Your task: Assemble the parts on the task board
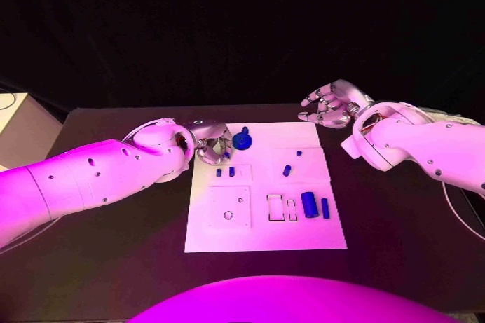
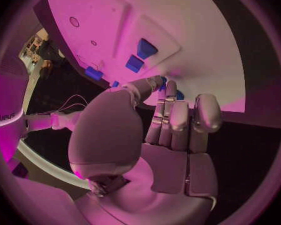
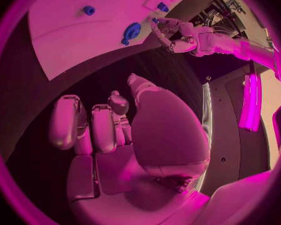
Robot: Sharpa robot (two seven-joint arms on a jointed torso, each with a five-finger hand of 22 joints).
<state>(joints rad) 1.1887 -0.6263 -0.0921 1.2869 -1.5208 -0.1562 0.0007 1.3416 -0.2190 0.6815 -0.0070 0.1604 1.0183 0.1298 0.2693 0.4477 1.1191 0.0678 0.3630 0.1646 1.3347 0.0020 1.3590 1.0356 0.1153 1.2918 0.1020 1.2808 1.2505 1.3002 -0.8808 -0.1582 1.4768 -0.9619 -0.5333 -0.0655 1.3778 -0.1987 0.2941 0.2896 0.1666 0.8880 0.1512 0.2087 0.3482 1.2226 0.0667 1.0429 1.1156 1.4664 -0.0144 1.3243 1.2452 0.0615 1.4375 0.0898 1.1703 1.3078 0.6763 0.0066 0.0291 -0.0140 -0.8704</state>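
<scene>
Task board (image 1: pixel 265 225) lies flat in the middle of the black worktop (image 1: pixel 111 267), long side running away from the robot.

Parts on the board, head view:
- round blue part (image 1: pixel 242 140) near the far edge, just beside the left hand
- two small blue parts (image 1: pixel 224 172) side by side left of centre
- small blue peg (image 1: pixel 287 170) right of centre, a smaller one (image 1: pixel 299 153) just beyond it
- larger blue block (image 1: pixel 310 204) and a thin blue bar (image 1: pixel 325 208) beside it, on the near right of the board, next to two outlined rectangular slots (image 1: pixel 275 207)
- oval hole (image 1: pixel 228 214) in the near-left panel.

Left hand (image 1: pixel 210 142) hovers over the board's far-left corner, close to the round blue part. In the left wrist view the fingers (image 2: pixel 178 117) are curled inward, side by side, with the thumb close to them; blue shows just past the fingertips (whether anything is pinched there, I cannot tell).

Right hand (image 1: pixel 333 104) sits above the worktop beyond the board's far-right corner, off the board and apart from all the parts. Its fingers (image 3: pixel 103 127) are loosely curled and apart from one another, holding nothing; the right wrist view shows the palm bare, with the round blue part and the left hand (image 3: pixel 172 32) across the board.
</scene>
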